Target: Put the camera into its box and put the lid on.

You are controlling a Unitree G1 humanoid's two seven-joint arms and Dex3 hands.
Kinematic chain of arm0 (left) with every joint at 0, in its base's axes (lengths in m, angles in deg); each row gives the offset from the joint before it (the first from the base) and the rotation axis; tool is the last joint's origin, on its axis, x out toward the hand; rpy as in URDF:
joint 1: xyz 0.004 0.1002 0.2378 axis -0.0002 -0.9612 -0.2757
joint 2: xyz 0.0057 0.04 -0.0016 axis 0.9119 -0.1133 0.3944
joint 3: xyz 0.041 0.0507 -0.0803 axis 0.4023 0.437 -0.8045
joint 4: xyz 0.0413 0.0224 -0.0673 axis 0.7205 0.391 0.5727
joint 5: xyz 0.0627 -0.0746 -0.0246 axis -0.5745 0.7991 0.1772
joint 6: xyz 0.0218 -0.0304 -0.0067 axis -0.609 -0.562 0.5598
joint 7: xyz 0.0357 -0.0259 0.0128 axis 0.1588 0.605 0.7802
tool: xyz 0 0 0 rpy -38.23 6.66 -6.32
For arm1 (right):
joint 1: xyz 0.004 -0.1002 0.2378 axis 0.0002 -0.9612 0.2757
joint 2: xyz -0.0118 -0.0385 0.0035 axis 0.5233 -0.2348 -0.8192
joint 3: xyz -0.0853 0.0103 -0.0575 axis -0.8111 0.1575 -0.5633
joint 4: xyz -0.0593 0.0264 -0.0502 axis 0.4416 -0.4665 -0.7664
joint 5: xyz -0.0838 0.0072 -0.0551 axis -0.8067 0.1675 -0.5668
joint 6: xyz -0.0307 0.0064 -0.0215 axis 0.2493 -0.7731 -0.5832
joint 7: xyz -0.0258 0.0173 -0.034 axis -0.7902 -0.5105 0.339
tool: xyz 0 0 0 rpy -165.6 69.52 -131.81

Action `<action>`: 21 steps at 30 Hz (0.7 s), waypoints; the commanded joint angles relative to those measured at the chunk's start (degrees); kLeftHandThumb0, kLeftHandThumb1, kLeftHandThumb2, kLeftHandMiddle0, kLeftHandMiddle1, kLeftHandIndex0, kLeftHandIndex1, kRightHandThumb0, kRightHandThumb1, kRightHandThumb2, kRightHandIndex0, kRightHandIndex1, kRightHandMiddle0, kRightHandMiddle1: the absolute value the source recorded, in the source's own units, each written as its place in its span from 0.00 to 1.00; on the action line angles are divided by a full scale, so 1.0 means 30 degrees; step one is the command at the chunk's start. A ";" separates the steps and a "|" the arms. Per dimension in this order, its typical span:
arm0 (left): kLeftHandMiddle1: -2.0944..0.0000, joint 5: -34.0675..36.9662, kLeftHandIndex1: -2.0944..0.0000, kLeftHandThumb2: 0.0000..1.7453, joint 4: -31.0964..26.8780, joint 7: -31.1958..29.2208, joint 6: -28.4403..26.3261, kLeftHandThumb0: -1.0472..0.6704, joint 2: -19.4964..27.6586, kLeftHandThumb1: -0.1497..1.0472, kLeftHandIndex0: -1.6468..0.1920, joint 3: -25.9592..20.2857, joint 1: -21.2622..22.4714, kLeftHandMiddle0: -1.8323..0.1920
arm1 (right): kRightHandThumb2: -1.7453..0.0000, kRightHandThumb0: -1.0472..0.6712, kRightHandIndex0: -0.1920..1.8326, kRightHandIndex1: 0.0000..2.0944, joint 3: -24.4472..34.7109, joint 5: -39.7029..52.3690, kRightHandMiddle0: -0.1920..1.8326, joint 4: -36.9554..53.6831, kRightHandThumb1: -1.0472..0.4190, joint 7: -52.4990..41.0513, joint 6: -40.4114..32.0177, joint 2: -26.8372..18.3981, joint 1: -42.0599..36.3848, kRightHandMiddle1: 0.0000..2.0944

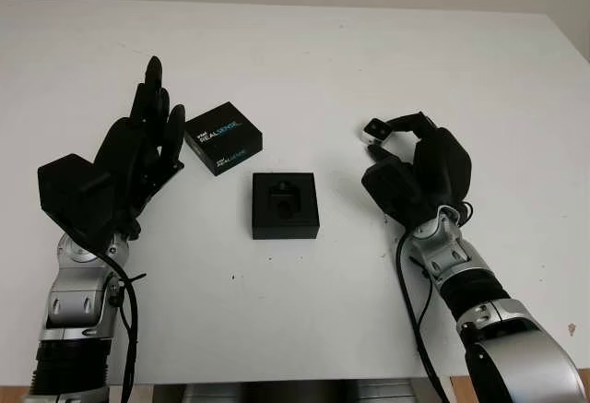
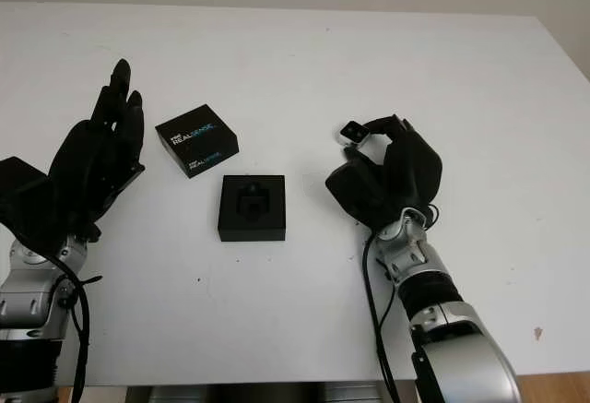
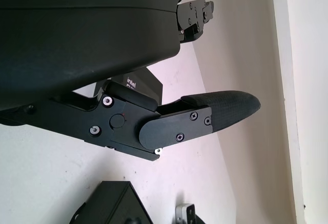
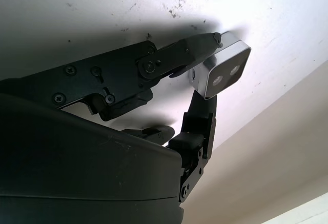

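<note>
The small silver camera (image 2: 354,133) is pinched between the fingers of my right hand (image 1: 392,140), raised a little above the table to the right of the box; in the right wrist view the camera (image 4: 221,72) shows two lenses. The open black box (image 1: 285,205) with its foam insert sits at the table's middle. Its black lid (image 1: 223,137), printed REALSENSE, lies flat just up and left of the box. My left hand (image 1: 152,126) is open, raised left of the lid and holding nothing.
The white table (image 1: 304,53) stretches wide behind and around the objects. Its right edge (image 1: 567,43) runs near the picture's far right, and the front edge lies at the bottom between my two arms.
</note>
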 commanded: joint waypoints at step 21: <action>1.00 -0.0232 1.00 0.36 0.0082 0.0166 0.0369 0.17 -0.0027 1.00 1.00 0.0061 0.0276 1.00 | 0.95 0.35 0.37 0.03 0.0146 0.0721 0.32 -0.2368 0.00 0.0243 0.3326 0.0346 -0.1027 0.76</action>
